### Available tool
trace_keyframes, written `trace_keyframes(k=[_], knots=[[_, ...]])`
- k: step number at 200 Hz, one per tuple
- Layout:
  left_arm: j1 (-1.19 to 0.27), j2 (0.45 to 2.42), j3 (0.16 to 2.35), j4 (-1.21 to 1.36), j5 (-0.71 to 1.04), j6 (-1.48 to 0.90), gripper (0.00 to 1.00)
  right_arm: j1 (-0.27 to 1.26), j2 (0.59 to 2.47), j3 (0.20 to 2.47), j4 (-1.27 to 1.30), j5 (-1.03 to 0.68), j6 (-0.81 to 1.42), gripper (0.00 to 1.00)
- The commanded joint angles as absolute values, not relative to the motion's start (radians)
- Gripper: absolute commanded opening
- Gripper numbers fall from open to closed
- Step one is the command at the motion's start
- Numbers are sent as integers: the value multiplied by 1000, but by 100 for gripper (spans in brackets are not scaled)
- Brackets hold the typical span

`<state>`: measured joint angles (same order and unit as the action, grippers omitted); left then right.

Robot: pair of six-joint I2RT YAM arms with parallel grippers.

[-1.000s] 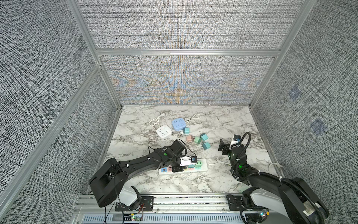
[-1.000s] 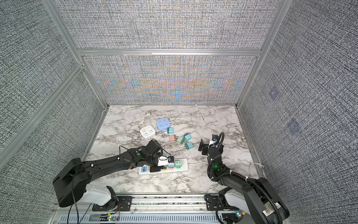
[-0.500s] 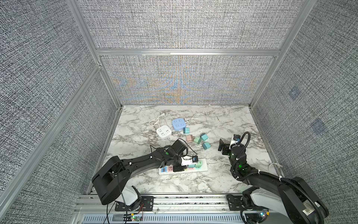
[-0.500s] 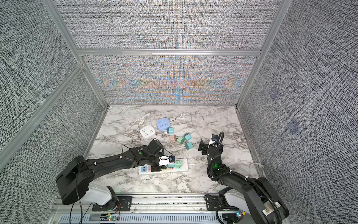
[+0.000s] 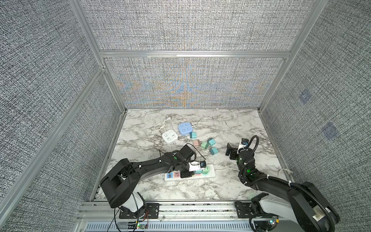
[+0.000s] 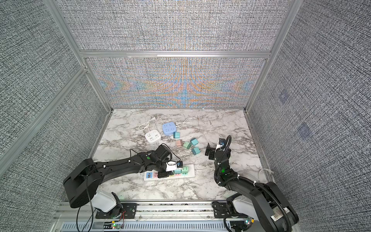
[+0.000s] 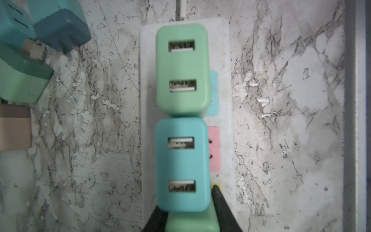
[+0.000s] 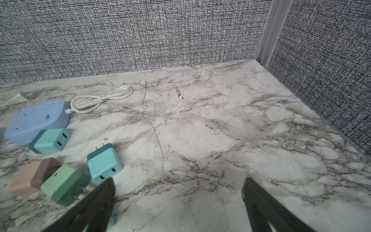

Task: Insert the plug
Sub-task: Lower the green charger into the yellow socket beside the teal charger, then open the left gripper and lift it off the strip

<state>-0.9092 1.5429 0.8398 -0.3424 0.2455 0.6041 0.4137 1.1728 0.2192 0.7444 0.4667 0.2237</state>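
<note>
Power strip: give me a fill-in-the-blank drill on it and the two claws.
The plug gripped by the left claw is ___. Beyond it, the plugs already seated in the power strip number ___. On the right claw, the jaws stand ___.
Missing: green; two; open.
</note>
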Motion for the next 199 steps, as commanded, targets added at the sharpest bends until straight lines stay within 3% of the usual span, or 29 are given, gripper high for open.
trace_keyframes(k=[1,28,33,48,53,55,57,61,113,135,170,199], knots=[[-908,1562,836,-416,192,605,0,414,1176,228,732,465,231,99],[-909,1561,847,-412,171,597,0,414,1177,229,730,464,231,100],[-908,1558,849,-410,168,595,13,414,1176,230,730,464,232,100],[-908,1540,853,-398,146,590,28,414,1178,231,728,464,231,99],[-908,1532,854,-391,135,587,41,414,1178,231,727,463,232,100],[-908,1528,854,-388,133,586,70,414,1178,230,727,463,232,99],[-908,1524,854,-385,130,585,91,414,1178,232,727,463,232,100],[-909,1516,854,-380,127,585,99,414,1178,233,728,463,233,100],[-908,1304,844,-240,64,572,99,415,1181,235,723,462,230,99],[-909,1136,749,30,-117,518,99,414,1181,235,722,459,230,100],[-901,915,419,716,-529,222,99,414,1183,237,721,460,229,99],[-876,811,291,772,-554,138,99,414,1187,238,724,463,229,99]])
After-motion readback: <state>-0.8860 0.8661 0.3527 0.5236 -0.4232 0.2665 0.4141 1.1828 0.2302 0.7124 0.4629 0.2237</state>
